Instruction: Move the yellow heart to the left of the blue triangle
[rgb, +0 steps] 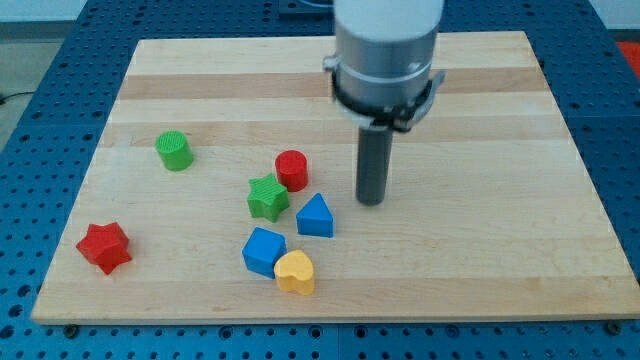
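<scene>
My tip (371, 201), a bare rod with no claw to spread, stood right of the blue triangle (316, 217); the yellow heart (295, 272) lay below, touching the blue cube (263, 250).

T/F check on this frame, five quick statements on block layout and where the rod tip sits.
1. My tip touches the yellow heart. False: it stands apart, up and to the view's right, nearer the blue triangle.
2. The yellow heart sits against the blue cube. True.
3. The heart is already left of the blue triangle at its level. False: it lies below the triangle, toward the view's bottom.
4. The green star is beside the red cylinder. True.
5. The red star lies at the view's right. False: it is far left; the green cylinder is also left.
</scene>
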